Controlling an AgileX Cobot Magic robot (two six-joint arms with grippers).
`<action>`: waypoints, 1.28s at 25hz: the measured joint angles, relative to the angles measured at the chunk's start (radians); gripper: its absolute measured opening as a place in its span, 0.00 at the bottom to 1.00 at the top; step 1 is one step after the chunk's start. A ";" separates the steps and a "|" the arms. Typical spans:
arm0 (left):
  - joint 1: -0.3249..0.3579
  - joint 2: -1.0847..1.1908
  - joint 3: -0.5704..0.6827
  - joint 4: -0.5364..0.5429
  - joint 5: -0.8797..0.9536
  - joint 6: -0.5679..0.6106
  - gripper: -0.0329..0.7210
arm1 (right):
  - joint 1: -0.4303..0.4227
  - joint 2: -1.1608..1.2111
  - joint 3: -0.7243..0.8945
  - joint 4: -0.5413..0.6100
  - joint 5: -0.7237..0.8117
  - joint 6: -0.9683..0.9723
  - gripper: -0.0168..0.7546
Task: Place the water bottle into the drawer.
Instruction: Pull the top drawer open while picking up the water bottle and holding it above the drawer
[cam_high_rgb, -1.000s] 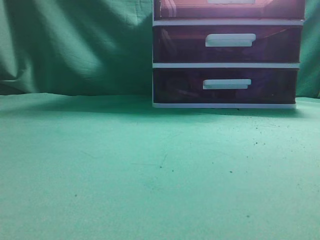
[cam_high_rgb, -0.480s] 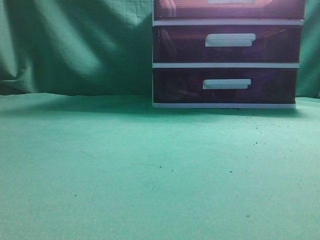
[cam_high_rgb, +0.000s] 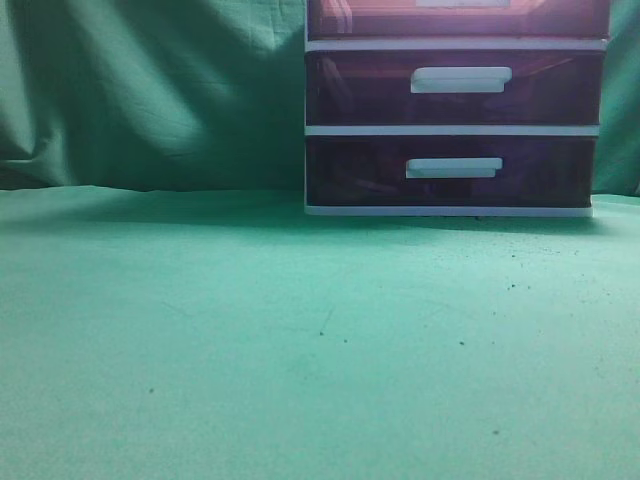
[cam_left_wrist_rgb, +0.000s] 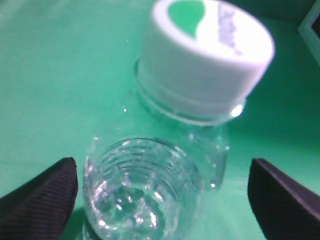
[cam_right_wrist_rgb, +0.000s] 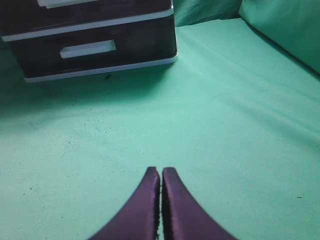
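From the exterior view I see only the green bench (cam_high_rgb: 300, 340) and, at upper right of the frame, the drawer unit (cam_high_rgb: 455, 130). The drawer (cam_high_rgb: 380, 20) I need is the reddish top one, cut off by the frame's upper edge, and it looks closed. Neither arm nor the bottle shows here.

In the left wrist view the water bottle (cam_left_wrist_rgb: 160, 185) fills the centre, its white cap (cam_left_wrist_rgb: 207, 55) toward the upper middle, very close to the lens. The left tool (cam_left_wrist_rgb: 162, 200) is spread wide: its dark fingers (cam_left_wrist_rgb: 42, 192) sit at lower left and lower right, flanking the clear body with gaps either side, not gripping. To do this well, I judge I should centre the body between them and close gently on the ribbed section below the neck, since thin plastic may buckle or slip.

In the right wrist view the right tool (cam_right_wrist_rgb: 160, 200) at bottom centre is clenched on nothing, above bare bench, with the unit at upper left. I judge it must open the drawer.
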 joint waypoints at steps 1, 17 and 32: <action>0.000 0.021 0.000 -0.002 -0.021 0.000 0.90 | 0.000 0.000 0.000 0.000 0.000 0.000 0.02; 0.002 0.066 -0.002 0.125 -0.165 0.002 0.40 | 0.000 0.000 0.000 0.000 0.000 0.000 0.02; 0.002 -0.345 -0.004 0.461 -0.342 -0.281 0.40 | 0.000 0.000 0.000 0.000 0.000 0.000 0.02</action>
